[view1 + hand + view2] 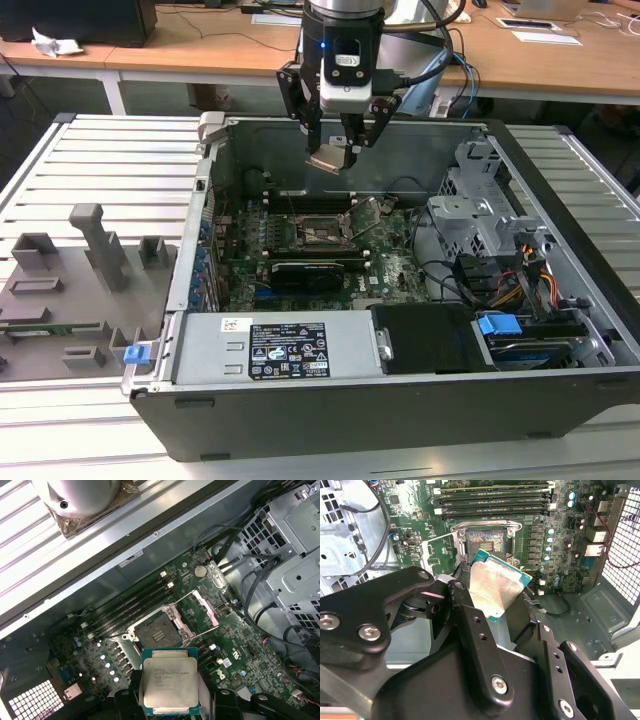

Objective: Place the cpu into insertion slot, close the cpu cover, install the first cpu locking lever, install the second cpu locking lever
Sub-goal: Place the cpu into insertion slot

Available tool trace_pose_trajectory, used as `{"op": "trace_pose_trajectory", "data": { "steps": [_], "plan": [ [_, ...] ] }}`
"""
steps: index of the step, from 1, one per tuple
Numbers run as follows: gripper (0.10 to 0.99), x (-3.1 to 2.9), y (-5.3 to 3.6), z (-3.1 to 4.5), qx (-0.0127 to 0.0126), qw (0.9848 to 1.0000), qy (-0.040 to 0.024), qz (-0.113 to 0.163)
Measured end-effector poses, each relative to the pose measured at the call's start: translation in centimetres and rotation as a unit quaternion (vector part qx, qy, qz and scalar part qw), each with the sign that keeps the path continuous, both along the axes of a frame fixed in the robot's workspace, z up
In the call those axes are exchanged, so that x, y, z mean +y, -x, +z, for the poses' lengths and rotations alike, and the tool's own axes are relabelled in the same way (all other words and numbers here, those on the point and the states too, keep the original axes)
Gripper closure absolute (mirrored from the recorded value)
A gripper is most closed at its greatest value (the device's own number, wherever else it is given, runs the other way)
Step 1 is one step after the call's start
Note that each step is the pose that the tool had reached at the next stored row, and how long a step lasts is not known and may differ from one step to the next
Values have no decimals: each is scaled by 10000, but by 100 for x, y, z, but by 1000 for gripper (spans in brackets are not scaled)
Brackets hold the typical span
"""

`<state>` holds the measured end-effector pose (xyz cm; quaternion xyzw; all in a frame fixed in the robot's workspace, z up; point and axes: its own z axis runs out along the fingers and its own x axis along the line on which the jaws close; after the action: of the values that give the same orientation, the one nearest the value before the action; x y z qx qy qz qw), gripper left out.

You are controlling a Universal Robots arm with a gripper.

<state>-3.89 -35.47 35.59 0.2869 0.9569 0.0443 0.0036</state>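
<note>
My gripper hangs over the open computer case, shut on the cpu, a flat square chip with a pale metal top. In both wrist views the cpu sits between the black fingers, tilted and well above the motherboard. The insertion slot lies below it, a square socket with a dark, bare centre. The cpu cover, a thin silver frame, stands swung open beside the socket.
Long memory slots run beside the socket, and a long black card lies on its other side. A metal drive cage with cables fills the exterior view's right. A grey fixture plate lies outside the case at the left.
</note>
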Motion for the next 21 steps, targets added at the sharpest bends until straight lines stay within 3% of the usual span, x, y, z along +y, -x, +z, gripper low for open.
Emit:
{"op": "trace_pose_trajectory", "data": {
  "steps": [21],
  "plan": [
    [561, 0, 2, -17, 0, 10000, 0, -80]
  ]
}}
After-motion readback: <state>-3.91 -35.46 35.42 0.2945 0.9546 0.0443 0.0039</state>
